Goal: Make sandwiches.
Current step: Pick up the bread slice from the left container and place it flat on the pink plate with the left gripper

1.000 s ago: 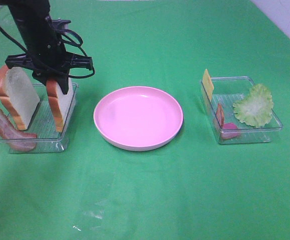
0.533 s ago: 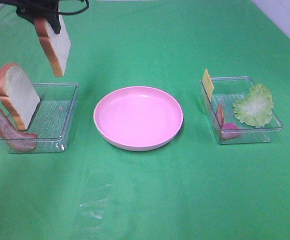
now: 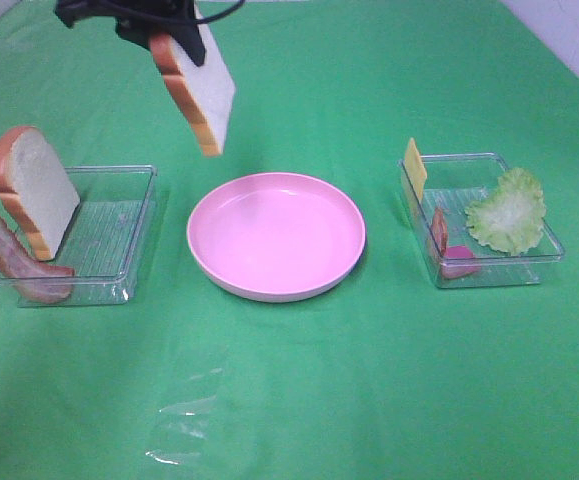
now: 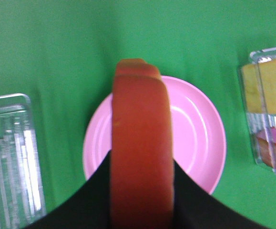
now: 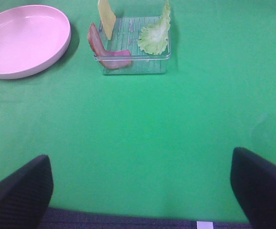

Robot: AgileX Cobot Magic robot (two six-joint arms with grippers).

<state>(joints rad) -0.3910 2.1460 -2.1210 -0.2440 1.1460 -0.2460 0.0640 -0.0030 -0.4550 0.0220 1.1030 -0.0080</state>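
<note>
left gripper (image 3: 177, 36) tight on a bread slice (image 3: 205, 100) over the pink plate (image 3: 276, 270); right gripper (image 5: 140, 188) wide open, empty

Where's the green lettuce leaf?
From the high camera, the lettuce leaf sits in the right-hand clear tray, right of the pink plate, with the cheese slice and bacon at the tray's other end.

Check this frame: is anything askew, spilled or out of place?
Nothing spilled or damaged. On the left tray, the bacon strip droops over the outer corner, and the bread slice leans on edge against the rim instead of lying flat.
</note>
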